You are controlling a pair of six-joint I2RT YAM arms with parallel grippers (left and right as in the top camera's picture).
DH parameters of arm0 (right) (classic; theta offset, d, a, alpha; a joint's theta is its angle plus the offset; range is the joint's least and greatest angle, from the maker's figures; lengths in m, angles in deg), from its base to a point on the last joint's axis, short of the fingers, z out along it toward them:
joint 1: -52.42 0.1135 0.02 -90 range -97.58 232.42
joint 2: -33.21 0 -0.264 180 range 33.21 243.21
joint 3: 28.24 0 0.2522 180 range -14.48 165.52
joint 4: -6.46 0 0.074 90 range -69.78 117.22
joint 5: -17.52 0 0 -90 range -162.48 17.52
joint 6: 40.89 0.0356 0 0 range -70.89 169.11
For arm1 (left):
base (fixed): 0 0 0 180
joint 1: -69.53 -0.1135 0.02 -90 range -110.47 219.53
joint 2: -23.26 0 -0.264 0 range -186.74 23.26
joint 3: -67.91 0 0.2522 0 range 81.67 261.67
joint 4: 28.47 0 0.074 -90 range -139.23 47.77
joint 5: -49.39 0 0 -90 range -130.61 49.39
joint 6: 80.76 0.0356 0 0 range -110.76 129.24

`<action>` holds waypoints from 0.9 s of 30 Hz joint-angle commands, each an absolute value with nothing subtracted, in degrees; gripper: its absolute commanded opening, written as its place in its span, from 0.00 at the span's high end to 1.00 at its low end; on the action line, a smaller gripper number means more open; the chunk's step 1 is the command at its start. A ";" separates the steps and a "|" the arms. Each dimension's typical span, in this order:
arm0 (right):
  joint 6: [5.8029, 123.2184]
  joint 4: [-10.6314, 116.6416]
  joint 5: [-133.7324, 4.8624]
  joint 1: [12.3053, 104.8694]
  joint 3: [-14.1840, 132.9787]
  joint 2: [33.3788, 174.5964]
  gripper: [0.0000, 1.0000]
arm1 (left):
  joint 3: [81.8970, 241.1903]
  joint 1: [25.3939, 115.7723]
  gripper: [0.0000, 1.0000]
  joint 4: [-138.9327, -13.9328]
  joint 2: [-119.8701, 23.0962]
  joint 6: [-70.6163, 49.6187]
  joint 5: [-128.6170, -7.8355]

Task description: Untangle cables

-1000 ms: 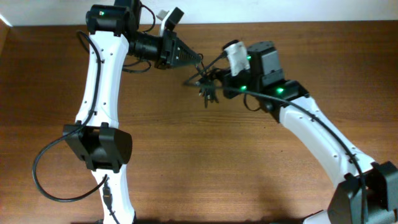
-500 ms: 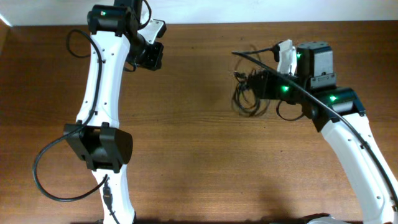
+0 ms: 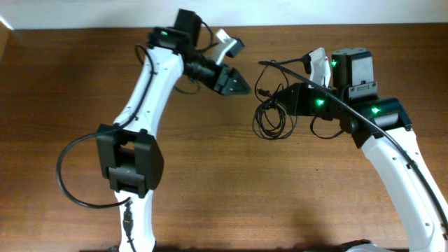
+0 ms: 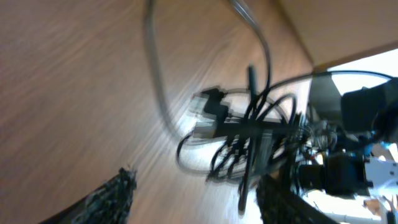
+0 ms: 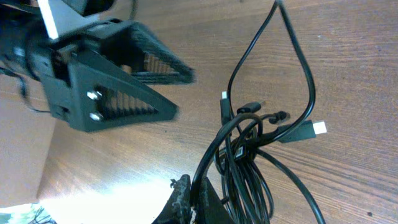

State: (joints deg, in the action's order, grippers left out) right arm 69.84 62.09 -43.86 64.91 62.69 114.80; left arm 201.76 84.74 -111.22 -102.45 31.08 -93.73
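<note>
The cables (image 3: pixel 269 116) are a bunch of thin black cords hanging in loose loops well above the wooden table. My right gripper (image 3: pixel 285 99) is shut on strands at the top of the bunch. In the right wrist view the cables (image 5: pixel 249 158) run up from between its shut fingers (image 5: pixel 186 202), and a white-tipped plug (image 5: pixel 317 129) sticks out to the right. My left gripper (image 3: pixel 245 88) is open, a short way left of the bunch and pointing at it. In the left wrist view its blurred fingertips (image 4: pixel 118 193) stand wide apart with the cables (image 4: pixel 249 130) ahead of them, apart from both.
The brown wooden table (image 3: pixel 210 189) ends at a pale wall along its far edge (image 3: pixel 280 25). A thick black arm cable (image 3: pixel 66 175) loops out beside the left arm's lower part. The right arm (image 3: pixel 392 161) crosses the table's right side.
The left gripper drew back to the far left while shut, then opened as it swung back toward the cables. The right gripper carried the bunch rightward, and its loops now hang looser.
</note>
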 commanded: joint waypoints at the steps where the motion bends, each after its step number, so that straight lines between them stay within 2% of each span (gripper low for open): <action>1: 69.08 62.26 -42.92 65.26 64.28 114.27 0.96 | 199.62 86.99 0.32 -108.22 -102.54 32.35 -99.79; 6: 69.10 62.55 -42.92 65.29 64.28 114.34 0.96 | 199.55 88.91 0.34 -106.67 -102.54 33.38 -100.16; 8: 69.10 62.55 -42.96 65.26 64.28 114.34 0.96 | 199.55 88.93 0.35 -105.84 -102.54 32.92 -105.16; 12: 69.10 62.65 -43.16 65.26 64.28 114.34 0.96 | 199.55 88.93 0.35 -102.58 -102.54 13.12 -105.73; 14: 69.10 62.74 -43.16 65.26 64.28 114.34 0.96 | 199.55 89.24 0.35 -102.02 -102.54 9.80 -104.57; 17: 69.10 62.96 -43.16 65.26 64.28 114.34 0.96 | 199.51 92.30 0.34 -102.28 -102.54 4.88 -96.31; 19: 69.08 63.00 -43.16 65.26 64.28 114.34 0.96 | 199.51 93.72 0.39 -102.39 -102.54 2.43 -93.62; 21: 69.08 63.18 -43.16 65.26 64.28 114.34 0.96 | 199.51 93.94 0.51 -103.20 -102.54 2.36 -92.92; 22: 69.08 63.22 -43.18 65.26 64.28 114.34 0.96 | 199.44 93.94 0.61 -103.59 -102.54 2.36 -91.68; 23: 69.10 63.27 -43.55 65.26 64.28 114.34 0.96 | 199.44 93.94 0.85 -103.98 -102.54 2.36 -90.67; 24: 69.10 63.33 -44.01 65.26 64.28 114.34 0.96 | 199.44 93.92 1.00 -104.25 -102.54 2.36 -90.67; 27: 69.08 63.35 -44.67 65.26 64.28 114.34 0.96 | 199.44 92.87 1.00 -104.42 -102.54 2.41 -88.62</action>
